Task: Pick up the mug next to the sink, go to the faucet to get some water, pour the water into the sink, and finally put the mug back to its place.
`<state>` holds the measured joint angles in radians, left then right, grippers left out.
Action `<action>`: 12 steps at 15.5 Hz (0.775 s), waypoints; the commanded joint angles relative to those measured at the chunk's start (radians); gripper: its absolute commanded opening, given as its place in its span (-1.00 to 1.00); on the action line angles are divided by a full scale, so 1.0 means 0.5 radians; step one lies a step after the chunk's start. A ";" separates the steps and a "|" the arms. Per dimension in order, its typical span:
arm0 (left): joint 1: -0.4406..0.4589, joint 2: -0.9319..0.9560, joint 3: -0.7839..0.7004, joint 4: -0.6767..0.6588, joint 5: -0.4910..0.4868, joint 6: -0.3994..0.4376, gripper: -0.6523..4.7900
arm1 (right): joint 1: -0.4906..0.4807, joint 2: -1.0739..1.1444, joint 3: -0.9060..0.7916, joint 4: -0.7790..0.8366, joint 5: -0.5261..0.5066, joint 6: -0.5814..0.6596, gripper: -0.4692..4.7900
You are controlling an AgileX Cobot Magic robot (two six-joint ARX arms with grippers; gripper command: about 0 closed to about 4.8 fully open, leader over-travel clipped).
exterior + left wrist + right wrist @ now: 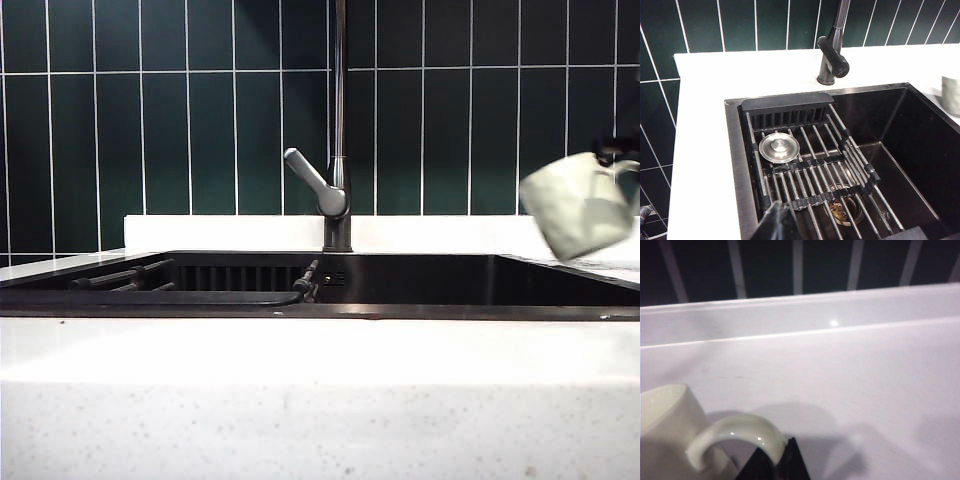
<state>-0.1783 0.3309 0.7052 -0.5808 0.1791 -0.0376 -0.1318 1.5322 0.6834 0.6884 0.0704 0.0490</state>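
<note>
The cream-white mug (575, 203) hangs tilted in the air at the far right, above the counter beside the sink (400, 311). My right gripper (777, 460) is shut on the mug's loop handle (735, 435), with white counter below it. The faucet (339, 100) with its grey lever (312, 180) stands behind the sink's middle, well left of the mug. My left gripper (780, 212) is shut and holds nothing, high over the sink's (920, 145) near left corner. From there the faucet (832, 55) and the mug (951, 95) are both visible. The exterior view does not show the left gripper.
A roll-up rack of metal rods (810, 165) spans the left half of the basin, with a round metal lid (779, 147) lying on it. A black slotted tray (787, 103) sits at the rack's far end. The drain (840, 210) lies under the rods. Dark green tiles (150, 130) back the white counter (320, 400).
</note>
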 commanded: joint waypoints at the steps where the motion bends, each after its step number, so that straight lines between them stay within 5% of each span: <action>1: 0.000 -0.002 0.003 0.018 0.002 0.006 -0.78 | -0.048 -0.004 -0.005 0.158 0.038 0.121 -0.83; 12: 0.001 -0.002 0.003 -0.029 0.053 0.007 -0.78 | -0.067 -0.049 -0.015 -0.232 -0.058 0.174 -0.61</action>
<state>-0.1787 0.3309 0.7052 -0.5930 0.1997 -0.0376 -0.1673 1.5265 0.6724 0.5846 0.0452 0.1314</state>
